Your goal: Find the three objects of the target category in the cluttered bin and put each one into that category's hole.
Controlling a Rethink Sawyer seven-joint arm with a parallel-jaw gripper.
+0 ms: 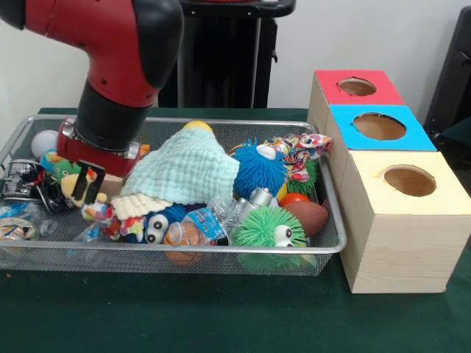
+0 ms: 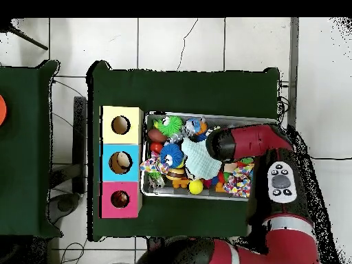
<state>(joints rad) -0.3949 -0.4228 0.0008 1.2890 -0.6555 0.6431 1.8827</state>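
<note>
Though a plastic bottle [image 1: 208,223] in the bin [image 1: 335,220] carries a blue label, no lettering on it can be read, & no other writing or brand shows anywhere; the arm [image 1: 121,88] comes down from upper left in the front view, its red & black wrist pointing steeply down into the bin's left part; the gripper [image 1: 87,184] sits low among the clutter there, just beside a pale green cloth [image 1: 184,169]; can't tell if it's spread or pinching anything, since the toys & its own black parts mask it; in the overhead view the arm reaches from the base across the bin's right half. The bin, a wire mesh tray, rests on the green table [image 1: 221,316], touching a row of 3 boxes: red box [image 1: 353,88], blue box [image 1: 379,126], yellow box [image 1: 412,213], each w/ a round hole on top. Inside lie a blue spiky ball [image 1: 261,169], a green spiky ball [image 1: 268,228], a small brown football [image 1: 307,215] & a white ball [image 1: 44,143].
</note>
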